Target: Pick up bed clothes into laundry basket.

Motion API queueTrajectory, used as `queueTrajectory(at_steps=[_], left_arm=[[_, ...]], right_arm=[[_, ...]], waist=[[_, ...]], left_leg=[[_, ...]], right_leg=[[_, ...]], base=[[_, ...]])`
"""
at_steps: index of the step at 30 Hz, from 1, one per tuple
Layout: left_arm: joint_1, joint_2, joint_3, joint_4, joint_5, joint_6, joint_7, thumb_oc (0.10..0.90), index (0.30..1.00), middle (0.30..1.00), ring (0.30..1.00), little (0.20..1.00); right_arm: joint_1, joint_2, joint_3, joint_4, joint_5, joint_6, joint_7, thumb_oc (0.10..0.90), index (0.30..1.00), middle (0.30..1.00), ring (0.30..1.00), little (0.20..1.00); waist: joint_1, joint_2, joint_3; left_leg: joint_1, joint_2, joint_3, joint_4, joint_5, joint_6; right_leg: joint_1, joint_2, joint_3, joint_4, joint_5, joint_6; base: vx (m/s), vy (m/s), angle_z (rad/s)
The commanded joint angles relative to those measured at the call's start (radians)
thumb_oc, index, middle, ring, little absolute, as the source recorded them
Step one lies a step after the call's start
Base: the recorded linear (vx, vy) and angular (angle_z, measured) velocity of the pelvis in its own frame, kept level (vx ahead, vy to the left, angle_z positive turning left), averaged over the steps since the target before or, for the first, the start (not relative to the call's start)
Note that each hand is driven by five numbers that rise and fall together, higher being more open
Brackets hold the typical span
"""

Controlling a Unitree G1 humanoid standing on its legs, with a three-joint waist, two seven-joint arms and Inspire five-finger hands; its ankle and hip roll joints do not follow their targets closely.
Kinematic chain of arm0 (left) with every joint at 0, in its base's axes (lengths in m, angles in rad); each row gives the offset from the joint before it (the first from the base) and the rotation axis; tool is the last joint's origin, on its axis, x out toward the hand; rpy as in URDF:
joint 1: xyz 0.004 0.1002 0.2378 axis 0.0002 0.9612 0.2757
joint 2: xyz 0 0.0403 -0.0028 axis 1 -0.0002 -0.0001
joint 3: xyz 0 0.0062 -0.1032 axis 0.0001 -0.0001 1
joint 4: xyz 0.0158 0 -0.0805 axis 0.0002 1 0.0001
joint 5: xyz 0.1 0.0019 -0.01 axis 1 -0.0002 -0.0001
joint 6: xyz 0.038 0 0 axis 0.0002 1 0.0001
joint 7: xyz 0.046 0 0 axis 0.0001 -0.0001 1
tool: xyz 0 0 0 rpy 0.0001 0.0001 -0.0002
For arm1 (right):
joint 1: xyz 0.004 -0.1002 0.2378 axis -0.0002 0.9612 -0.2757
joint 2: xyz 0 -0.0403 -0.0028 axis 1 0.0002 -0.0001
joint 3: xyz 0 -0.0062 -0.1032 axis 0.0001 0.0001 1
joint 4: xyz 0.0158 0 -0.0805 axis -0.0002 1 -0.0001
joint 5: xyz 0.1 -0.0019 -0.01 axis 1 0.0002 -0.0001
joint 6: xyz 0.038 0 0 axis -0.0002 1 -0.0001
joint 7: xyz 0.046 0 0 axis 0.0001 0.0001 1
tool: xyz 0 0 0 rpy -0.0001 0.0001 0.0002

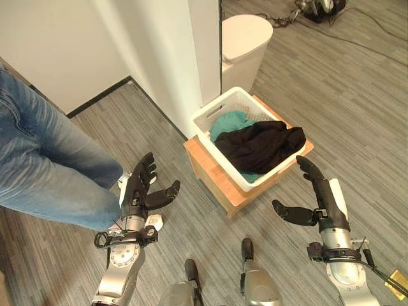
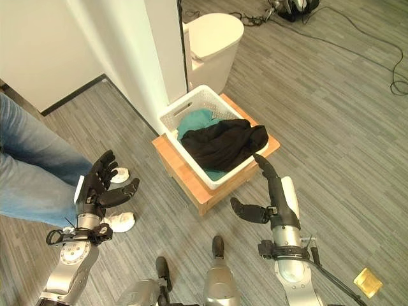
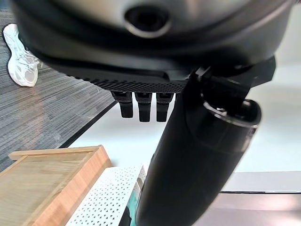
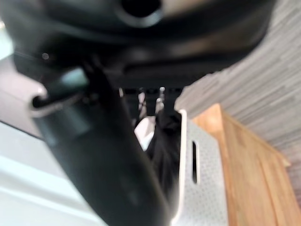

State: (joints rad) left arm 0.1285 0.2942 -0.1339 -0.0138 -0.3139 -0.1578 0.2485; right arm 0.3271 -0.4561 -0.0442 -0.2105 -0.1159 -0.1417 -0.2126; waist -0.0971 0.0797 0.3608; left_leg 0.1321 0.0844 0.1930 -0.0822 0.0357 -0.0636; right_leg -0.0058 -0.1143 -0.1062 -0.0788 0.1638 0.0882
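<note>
A white laundry basket [image 1: 210, 112] stands on a low wooden stand [image 1: 217, 177] in front of me. Inside it lie a black garment [image 1: 258, 146] and a teal cloth [image 1: 228, 121]. My left hand [image 1: 141, 188] hovers to the left of the stand, fingers straight and spread, holding nothing. My right hand [image 1: 312, 197] hangs by the stand's near right corner, also open and empty. The right wrist view shows the basket's wall [image 4: 197, 179] and the black garment [image 4: 164, 146] past the fingers.
A person in blue jeans [image 1: 44, 159] and white shoes [image 2: 121, 220] stands close on the left. A white wall corner [image 1: 185, 57] rises behind the basket, with a white bin [image 1: 245, 44] beyond it. Cables [image 1: 344, 25] lie on the grey plank floor at the back right.
</note>
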Motion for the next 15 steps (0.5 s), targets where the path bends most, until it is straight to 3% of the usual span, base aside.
queueTrajectory(at_steps=[1,3,15], left_arm=[[-0.007,0.036,0.063,-0.052,0.004,-0.115,-0.009,0.8,0.9,0.9,0.9,0.9],[0.007,0.026,0.066,-0.033,-0.007,-0.119,-0.004,0.8,0.9,0.9,0.9,0.9],[0.026,0.035,0.023,-0.014,0.011,-0.115,-0.024,0.8,0.9,0.9,0.9,0.9]], right_arm=[[-0.019,0.009,-0.042,-0.138,0.006,-0.075,-0.024,0.8,0.9,0.9,0.9,0.9],[-0.007,0.015,-0.056,-0.13,0.001,-0.072,-0.032,0.8,0.9,0.9,0.9,0.9],[0.05,0.025,-0.089,-0.192,-0.059,-0.078,-0.045,0.8,0.9,0.9,0.9,0.9]], waist=[[0.008,-0.05,-0.151],[0.009,-0.057,-0.199],[0.018,-0.077,-0.283]], left_leg=[[-0.087,0.033,-0.043,0.108,-0.082,-0.01],[-0.068,0.036,-0.048,0.087,-0.082,-0.012],[0.023,0.045,-0.046,0.046,-0.1,-0.012]], right_leg=[[0.011,-0.113,0.002,0.174,-0.234,0.08],[0.037,-0.114,-0.01,0.154,-0.235,0.085],[0.112,-0.107,-0.02,0.126,-0.246,0.093]], base=[[0.07,-0.003,0.01],[0.11,0.0,0.05],[0.06,-0.003,0.05]])
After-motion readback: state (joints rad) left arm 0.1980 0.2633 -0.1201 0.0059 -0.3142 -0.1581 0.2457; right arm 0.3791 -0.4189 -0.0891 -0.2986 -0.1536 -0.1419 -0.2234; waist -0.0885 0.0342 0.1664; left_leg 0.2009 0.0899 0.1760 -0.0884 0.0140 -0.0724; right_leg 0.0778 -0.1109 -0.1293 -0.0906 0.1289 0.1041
